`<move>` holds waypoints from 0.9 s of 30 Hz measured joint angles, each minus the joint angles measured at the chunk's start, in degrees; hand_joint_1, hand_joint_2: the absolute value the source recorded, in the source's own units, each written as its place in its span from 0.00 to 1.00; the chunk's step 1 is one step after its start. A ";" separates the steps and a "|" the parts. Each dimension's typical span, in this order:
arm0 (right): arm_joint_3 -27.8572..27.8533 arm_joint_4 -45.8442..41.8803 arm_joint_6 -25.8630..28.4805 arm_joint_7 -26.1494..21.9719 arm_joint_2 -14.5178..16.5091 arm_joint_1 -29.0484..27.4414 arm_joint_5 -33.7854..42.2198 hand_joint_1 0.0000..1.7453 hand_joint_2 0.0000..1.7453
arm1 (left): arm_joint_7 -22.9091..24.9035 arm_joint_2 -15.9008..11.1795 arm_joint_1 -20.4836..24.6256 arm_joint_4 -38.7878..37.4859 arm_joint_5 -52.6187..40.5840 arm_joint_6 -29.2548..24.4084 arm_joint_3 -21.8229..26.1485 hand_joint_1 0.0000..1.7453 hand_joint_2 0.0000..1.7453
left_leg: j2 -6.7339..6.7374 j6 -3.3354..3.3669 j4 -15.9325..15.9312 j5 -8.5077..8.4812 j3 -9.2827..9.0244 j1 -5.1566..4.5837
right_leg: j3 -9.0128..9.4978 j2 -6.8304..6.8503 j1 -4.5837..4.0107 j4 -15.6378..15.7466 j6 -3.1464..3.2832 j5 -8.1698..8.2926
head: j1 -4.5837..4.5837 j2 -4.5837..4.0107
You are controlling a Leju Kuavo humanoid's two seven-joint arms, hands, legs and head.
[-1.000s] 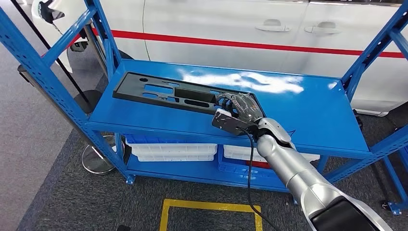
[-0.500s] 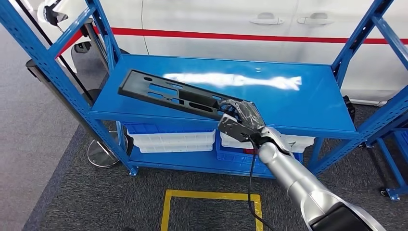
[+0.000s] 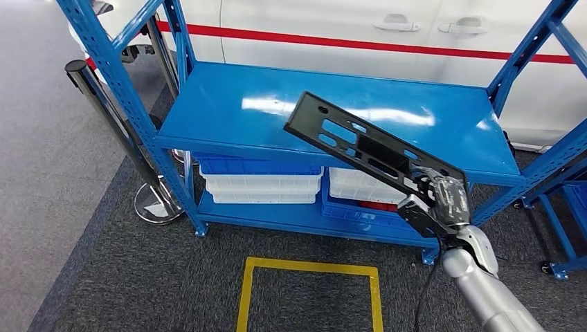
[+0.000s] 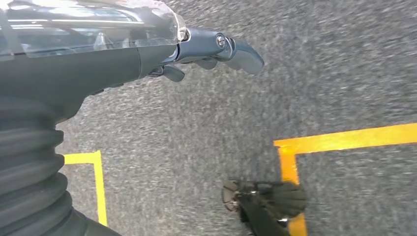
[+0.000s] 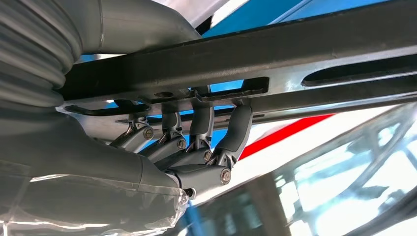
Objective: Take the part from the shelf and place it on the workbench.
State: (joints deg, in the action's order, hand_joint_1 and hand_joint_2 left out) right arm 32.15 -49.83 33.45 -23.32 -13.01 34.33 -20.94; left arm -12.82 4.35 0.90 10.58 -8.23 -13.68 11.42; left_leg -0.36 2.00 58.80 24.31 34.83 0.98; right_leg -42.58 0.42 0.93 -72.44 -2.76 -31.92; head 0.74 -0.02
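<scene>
a: one hand does all the work here. low in the right of the head view, the robot's right hand [image 3: 443,200] grips the near end of the long flat black plastic part with cut-out slots [image 3: 360,145], and in the right wrist view its dark fingers [image 5: 236,132] hook up through one of those slots.

b: and a second ago?

a: a second ago that panel lay flat on the shelf top. half a second ago its near end was rising. now it is clear of the surface, tilted, with its far end up in the middle of the frame.

b: so the pickup is done?

a: i'd judge so. the whole picture has also shifted, which means the camera moved, not the rack.

b: the other hand?

a: the left hand [image 4: 216,49] hangs over grey carpet and yellow floor tape [image 4: 344,140], fingers loosely apart, holding nothing.

b: farther back?

a: the blue metal shelf rack [image 3: 228,111] fills the upper half, white plastic bins [image 3: 263,188] sit on its lower level, and a white car with a red stripe [image 3: 429,34] is at the top edge.

b: what's left?

a: carrying the panel to the workbench, which i can't see, so i cannot tell which way it lies.
</scene>
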 joint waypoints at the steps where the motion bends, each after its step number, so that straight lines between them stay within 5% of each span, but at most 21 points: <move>1: -1.21 -1.07 -0.11 0.07 -0.87 -0.76 -0.18 1.00 1.00 | -0.06 0.01 -0.02 0.00 -0.03 0.04 0.04 0.00 1.00 | 0.00 -0.01 0.03 -0.57 0.79 -0.06 | 0.20 -0.04 -0.01 -1.74 -0.04 -0.26 | 0.01 0.00; 2: -2.20 -2.05 -0.23 0.12 -1.65 -1.52 -0.36 1.00 1.00 | -0.16 0.02 -0.03 0.00 -0.09 0.15 0.05 0.00 1.00 | 0.00 -0.08 0.04 -1.13 1.53 -0.10 | 1.47 -0.07 -0.02 -1.45 0.02 0.57 | 0.01 0.00; 4: -3.78 -4.16 -0.43 0.24 -3.10 -2.88 -0.68 1.00 1.00 | -0.47 0.03 -0.01 0.00 -0.35 0.45 0.07 0.00 1.00 | 0.00 -0.35 0.09 -2.14 2.67 -0.13 | 6.92 -0.11 -0.07 4.83 0.42 2.82 | 0.01 0.00; 7: -5.77 -7.35 -0.55 0.32 -4.71 -4.50 -1.09 1.00 1.00 | -0.98 0.07 0.05 0.00 -0.89 0.91 0.06 0.00 1.00 | -0.03 -1.20 0.00 -3.45 3.32 -0.33 | 13.11 -0.23 -0.59 13.89 1.42 2.87 | 0.12 0.00; 10: -7.01 -9.05 -0.52 0.39 -5.40 -5.23 -2.36 1.00 1.00 | -1.34 0.11 0.06 -0.01 -1.09 1.12 0.05 0.00 1.00 | -0.02 -2.33 -0.28 -4.12 3.49 -0.38 | 12.64 -0.17 -0.61 14.73 2.74 3.90 | 0.24 0.00; 12: -7.27 -9.70 -0.52 0.48 -5.43 -5.15 -3.43 1.00 1.00 | -1.49 0.11 0.06 -0.02 -1.11 1.13 0.05 0.00 1.00 | 0.01 -2.92 2.60 -0.73 4.70 -0.35 | 11.59 -0.05 -0.33 15.08 3.73 5.26 | 0.25 0.00; 15: -7.86 -10.65 -0.85 0.77 -5.66 -4.84 -3.94 1.00 1.00 | -1.60 0.11 0.17 -0.04 -1.32 1.11 0.04 0.00 1.00 | 0.07 -3.45 13.37 7.04 7.43 -0.23 | 9.21 0.00 -0.54 14.96 4.25 7.12 | 0.25 0.00; 17: -8.38 -11.52 -1.34 0.99 -6.35 -4.45 -3.93 1.00 1.00 | -1.55 0.05 0.20 -0.04 -1.46 1.08 0.04 0.00 1.00 | 0.07 -3.36 16.29 7.05 6.60 -0.30 | 7.52 0.08 -0.83 14.78 4.23 8.29 | 0.25 0.00; 19: -8.96 -12.77 -1.91 1.18 -7.46 -3.77 -3.81 1.00 1.00 | -1.32 -0.03 0.25 -0.03 -1.67 1.01 0.04 0.00 1.00 | 0.06 -2.56 11.15 4.51 1.71 -0.56 | 6.03 0.17 -1.16 14.56 4.13 9.38 | 0.25 0.00; 22: -9.92 -14.41 -2.75 1.47 -8.83 -1.91 -3.59 1.00 1.00 | -0.99 -0.35 0.43 -0.03 -1.98 0.92 0.02 0.00 1.00 | 0.27 -1.09 0.14 4.75 -5.87 -1.22 | 4.94 0.34 -1.23 14.39 3.50 10.78 | 0.25 0.00; 25: -10.23 -15.33 -3.37 1.54 -9.53 -0.40 -3.41 1.00 1.00 | -0.79 -0.39 0.56 -0.04 -2.03 0.82 -0.01 0.00 1.00 | 0.44 -0.34 -1.99 3.87 -6.08 -1.49 | 4.77 0.36 -0.74 14.72 2.39 11.98 | 0.28 0.00; 27: -10.27 -15.62 -3.81 1.46 -10.08 0.37 -2.92 1.00 1.00 | -0.67 -0.35 0.66 -0.04 -2.01 0.71 -0.01 0.00 1.00 | 0.56 0.28 -2.83 2.16 -5.41 -1.22 | 3.86 0.06 -0.58 12.98 1.64 9.65 | 0.28 0.00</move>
State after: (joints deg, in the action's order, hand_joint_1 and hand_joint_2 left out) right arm 21.88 -65.45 29.63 -21.86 -23.10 34.70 -23.86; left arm -13.49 4.00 1.56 10.54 -10.25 -12.97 11.41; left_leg 0.21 2.28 55.97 26.47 29.42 -0.25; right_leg -38.73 0.48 0.35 -59.46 -1.12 -22.27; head 1.02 -0.02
